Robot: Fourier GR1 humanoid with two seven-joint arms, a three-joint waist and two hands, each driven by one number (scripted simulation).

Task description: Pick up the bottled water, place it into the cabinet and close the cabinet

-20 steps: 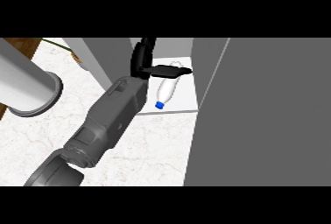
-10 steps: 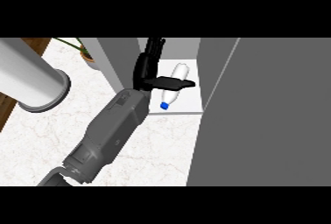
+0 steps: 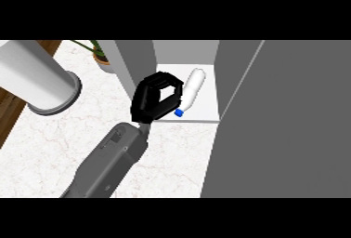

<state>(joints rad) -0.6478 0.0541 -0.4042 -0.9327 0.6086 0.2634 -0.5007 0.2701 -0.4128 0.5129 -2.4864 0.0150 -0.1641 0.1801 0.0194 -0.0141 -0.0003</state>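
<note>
Right of the black left hand stands the tall grey cabinet door, swung open. Between them, on the white cabinet shelf, lies the clear bottled water with a blue cap, just touching the hand, whose curled fingers enclose nothing. A careless withdrawal could drag or roll the bottle out. One door, one shelf, one bottle, one hand.
</note>
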